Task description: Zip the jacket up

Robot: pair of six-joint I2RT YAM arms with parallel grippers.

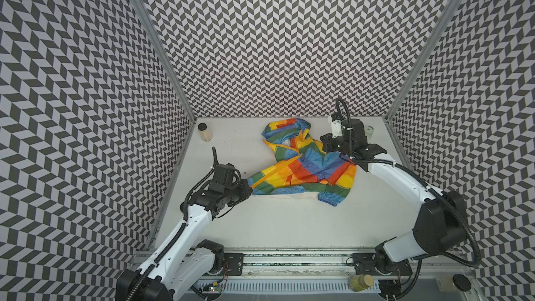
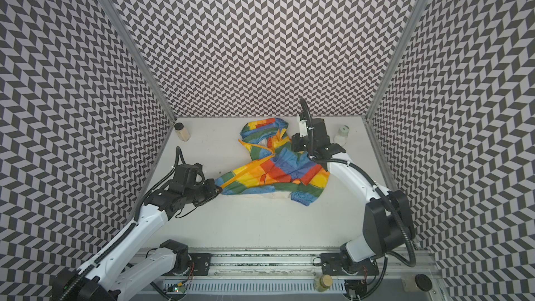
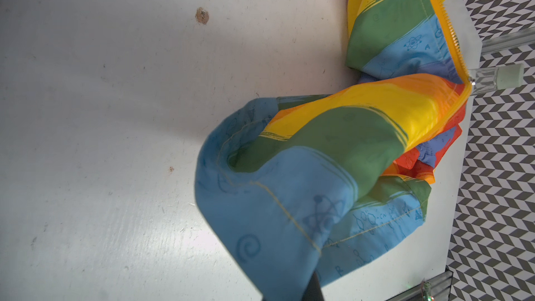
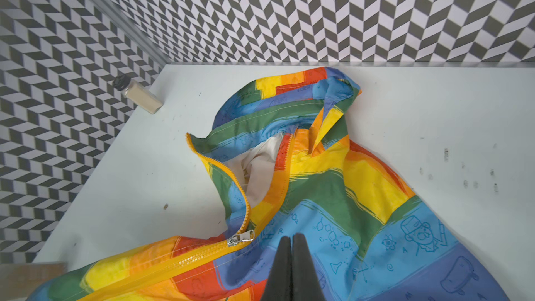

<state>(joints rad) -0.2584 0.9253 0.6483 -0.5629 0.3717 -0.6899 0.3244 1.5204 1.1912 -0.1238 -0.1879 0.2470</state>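
Right tool [image 4: 291,237] shut above the jacket, zip half closed

Black fingertips of the right tool fill the foreground of the right wrist view. They are pressed flat together with no gap and hover well above the jacket [image 4: 333,198]. No cloth is caught between them. The left tool [image 1: 249,189] is closed on the jacket's hem corner, at the bottom end of the zipper [image 4: 179,264], and the cloth runs fairly straight from there to the slider.

The jacket lies crumpled mid-counter [image 1: 260,227], hood toward the back wall. From hem to slider the orange-yellow teeth are meshed. Beyond the slider the two halves part and curl away from each other, with cream lining showing in the gap. The job looks about half done, and the step in hand is getting hold of the slider. The next move likely calls for the right tool to open, come down onto the small pull tab and clamp it. It would then draw the tab toward the hood while the left tool anchors the hem. The loose upper halves may need lining up first.

The counter is pale, scuffed and speckled. A jar of tan powder [image 1: 204,133] stands in the back left corner and a pale-lidded jar [image 1: 369,131] near the back right, both apart from the jacket. Black-and-white chevron walls [image 1: 289,39] close in three sides
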